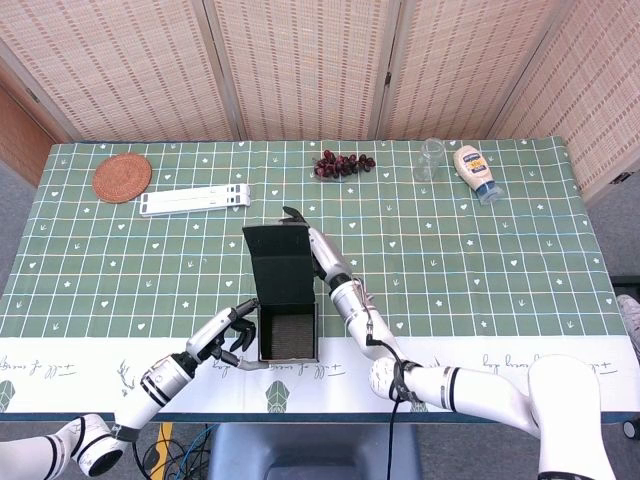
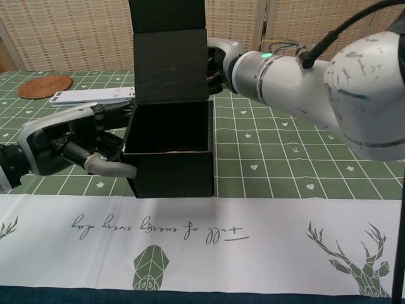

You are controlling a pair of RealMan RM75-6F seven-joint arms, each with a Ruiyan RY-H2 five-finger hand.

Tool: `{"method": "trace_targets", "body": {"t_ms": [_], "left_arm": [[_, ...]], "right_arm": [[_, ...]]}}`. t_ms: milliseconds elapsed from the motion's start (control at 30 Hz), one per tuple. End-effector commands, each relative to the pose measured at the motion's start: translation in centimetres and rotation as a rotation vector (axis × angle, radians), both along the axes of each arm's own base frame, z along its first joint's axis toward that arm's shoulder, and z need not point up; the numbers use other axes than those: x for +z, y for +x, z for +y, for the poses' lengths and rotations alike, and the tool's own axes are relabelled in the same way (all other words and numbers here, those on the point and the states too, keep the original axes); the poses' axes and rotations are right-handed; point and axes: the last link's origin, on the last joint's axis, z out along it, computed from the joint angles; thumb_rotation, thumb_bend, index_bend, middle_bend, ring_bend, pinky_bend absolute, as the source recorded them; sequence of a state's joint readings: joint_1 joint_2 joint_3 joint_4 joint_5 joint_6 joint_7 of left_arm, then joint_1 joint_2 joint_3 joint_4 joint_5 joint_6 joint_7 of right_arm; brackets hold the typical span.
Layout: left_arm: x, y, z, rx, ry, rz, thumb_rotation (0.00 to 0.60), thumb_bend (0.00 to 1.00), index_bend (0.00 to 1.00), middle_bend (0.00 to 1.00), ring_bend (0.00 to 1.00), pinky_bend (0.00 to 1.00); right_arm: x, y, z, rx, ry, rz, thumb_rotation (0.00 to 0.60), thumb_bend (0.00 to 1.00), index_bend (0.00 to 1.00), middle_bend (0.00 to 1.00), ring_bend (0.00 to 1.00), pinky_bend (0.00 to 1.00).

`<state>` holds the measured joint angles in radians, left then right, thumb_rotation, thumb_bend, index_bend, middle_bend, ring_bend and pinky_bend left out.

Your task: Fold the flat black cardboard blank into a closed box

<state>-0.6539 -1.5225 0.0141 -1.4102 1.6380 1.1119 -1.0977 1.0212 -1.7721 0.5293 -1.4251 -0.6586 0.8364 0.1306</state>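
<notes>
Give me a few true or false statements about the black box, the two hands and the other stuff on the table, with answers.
1. The black box is closed. False: its lid flap stands up, the inside open.
2. The left hand holds the box's left side. True.
3. The right hand rests by the mayonnaise bottle. False: it is at the lid flap.
4. Grapes lie at the table's far side. True.
5. The woven coaster sits under the box. False: it is at the far left corner.

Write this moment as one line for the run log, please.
box: open, lid raised | left hand: holds box's left wall | right hand: behind lid, contact unclear | step: lid not closed
</notes>
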Motion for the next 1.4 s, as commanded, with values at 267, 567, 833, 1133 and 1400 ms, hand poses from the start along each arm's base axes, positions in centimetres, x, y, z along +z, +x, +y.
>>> {"method": "trace_targets", "body": {"t_ms": [267, 567, 833, 1133, 1400], "left_arm": [[-0.8, -0.8, 1.3, 0.053, 0.017, 0.065, 0.6, 0.16, 0.35, 0.31, 0.71, 0.84], [-1.5, -2.2, 2.6, 0.125, 0.084, 0.143, 0.6, 0.16, 0.33, 0.31, 0.7, 0.84], [-1.9, -2.8, 2.9, 0.213, 0.127, 0.158, 0.6, 0.16, 0.32, 0.31, 0.7, 0.84], [-2.4, -3.0, 3.0, 0.29, 0.17, 0.173, 0.6, 0.16, 0.3, 0.31, 0.71, 0.85], [-2.6, -3.2, 2.8, 0.292, 0.146, 0.202, 0.6, 0.16, 0.24, 0.29, 0.71, 0.85]], "right_arm": [[2.2, 1.5, 1.8, 0.108, 0.057, -0.036, 0.6, 0.0, 0.0, 0.17, 0.68, 1.0], [3.1, 1.4, 3.2, 0.237, 0.159, 0.127, 0.6, 0.0, 0.0, 0.19, 0.69, 1.0], [2.8, 1.3, 3.4, 0.357, 0.156, 0.356, 0.6, 0.0, 0.0, 0.23, 0.71, 1.0], [1.3, 2.4, 3.3, 0.52, 0.02, 0.604, 0.6, 0.0, 0.0, 0.25, 0.74, 1.0], [-0.6, 2.4, 3.7, 0.601, -0.044, 0.748, 0.6, 0.0, 0.01, 0.25, 0.74, 1.0]]}}
